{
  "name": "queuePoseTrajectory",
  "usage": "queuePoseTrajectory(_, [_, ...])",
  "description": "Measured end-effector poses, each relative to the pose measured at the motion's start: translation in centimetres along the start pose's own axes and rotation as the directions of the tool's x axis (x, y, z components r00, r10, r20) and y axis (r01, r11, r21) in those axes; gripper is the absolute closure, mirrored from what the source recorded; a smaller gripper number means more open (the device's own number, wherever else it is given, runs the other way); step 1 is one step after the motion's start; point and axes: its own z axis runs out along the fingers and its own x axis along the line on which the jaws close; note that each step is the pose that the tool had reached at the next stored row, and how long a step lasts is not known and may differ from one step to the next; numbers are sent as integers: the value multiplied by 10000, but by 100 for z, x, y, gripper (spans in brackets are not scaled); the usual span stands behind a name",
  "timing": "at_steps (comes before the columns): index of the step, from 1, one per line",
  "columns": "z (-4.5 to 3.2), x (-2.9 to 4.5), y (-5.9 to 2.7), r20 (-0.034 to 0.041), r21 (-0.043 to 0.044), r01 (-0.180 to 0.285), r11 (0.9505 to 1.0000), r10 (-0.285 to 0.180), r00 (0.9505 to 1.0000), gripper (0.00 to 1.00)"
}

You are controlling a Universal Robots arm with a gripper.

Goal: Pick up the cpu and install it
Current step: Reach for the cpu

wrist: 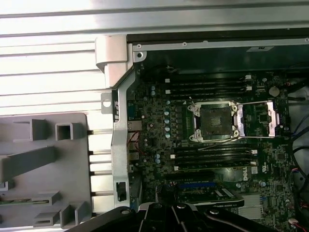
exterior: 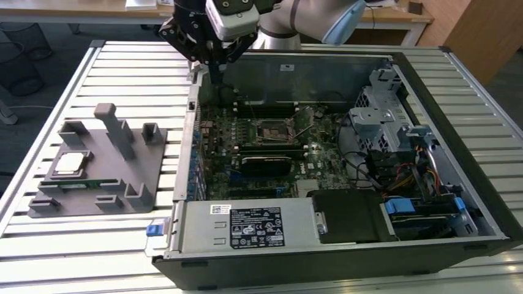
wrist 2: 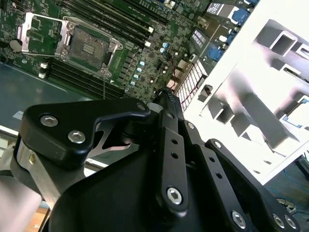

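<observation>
The cpu (exterior: 70,164) is a flat silver square lying on the grey tray (exterior: 110,166) at the exterior view's left, beside the open computer case (exterior: 190,131). A green memory stick (exterior: 78,182) lies on the tray just in front of it. My gripper (exterior: 215,73) hangs over the case's back left corner, well away from the cpu, and looks shut with nothing held. Its black fingers (wrist 2: 166,99) and linkages (wrist: 159,208) show in both wrist views. On the motherboard the cpu socket (exterior: 274,128) (wrist 2: 87,46) (wrist: 215,121) stands empty, with its metal retention frame (wrist: 263,118) swung open.
The tray (wrist: 48,169) carries several upright grey blocks (exterior: 114,125). Inside the case sit memory slots (wrist: 212,157), a power supply (exterior: 245,226), a drive cage (exterior: 380,119) and cable bundles (exterior: 400,177). Everything rests on a slatted metal table (exterior: 122,67).
</observation>
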Motion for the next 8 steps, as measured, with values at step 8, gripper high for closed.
queuePoseTrajectory(8, [5, 17, -2, -5, 1, 0, 10000, 0, 10000, 89])
